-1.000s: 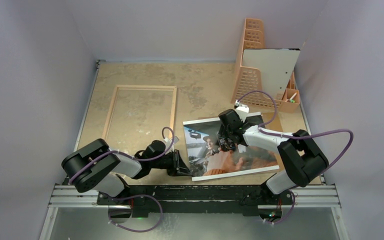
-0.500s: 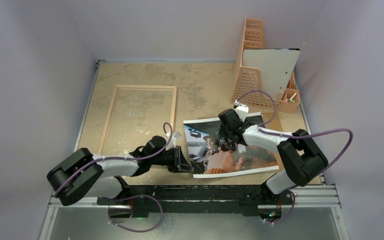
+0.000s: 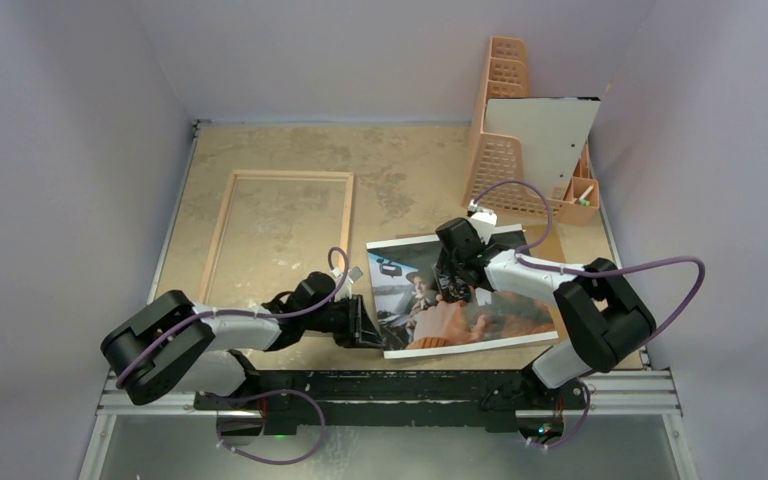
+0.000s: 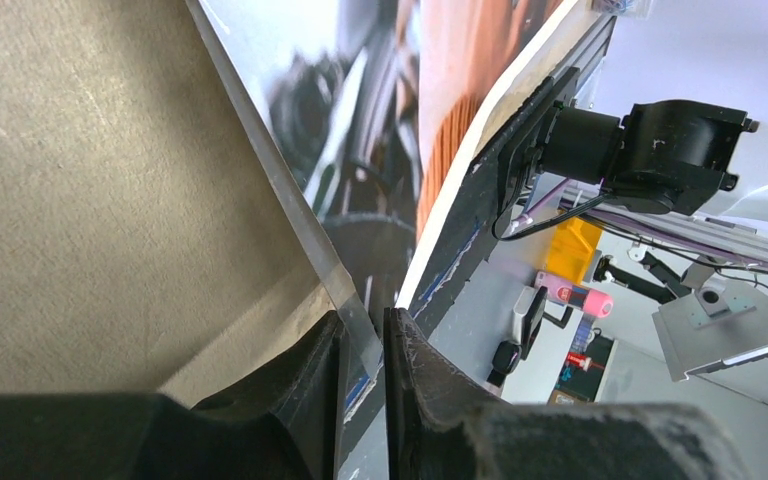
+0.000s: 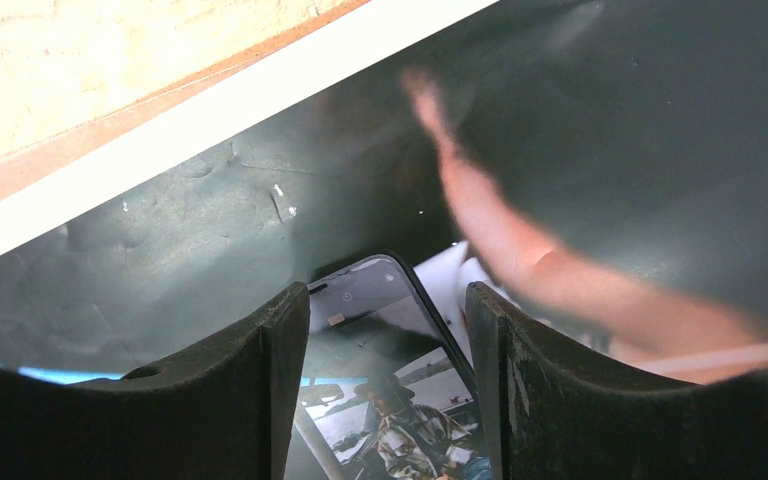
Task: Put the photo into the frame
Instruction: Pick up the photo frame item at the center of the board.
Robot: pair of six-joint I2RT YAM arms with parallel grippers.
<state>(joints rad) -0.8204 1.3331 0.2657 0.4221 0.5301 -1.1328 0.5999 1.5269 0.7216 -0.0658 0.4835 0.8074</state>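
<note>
The left fingers (image 4: 305, 400) stand part open around a corner of the photo (image 3: 500, 315); the right fingers (image 5: 250, 400) gape above. Once closed, so thin a grip may slip, creasing it.

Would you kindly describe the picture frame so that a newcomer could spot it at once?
On the tan table, look at the left half. There the frame lies flat: a tall rectangle of thin light wood with the tabletop showing through. Unlike the printed photo to its right and the peach lattice organizer at the far right, it is see-through.
</note>
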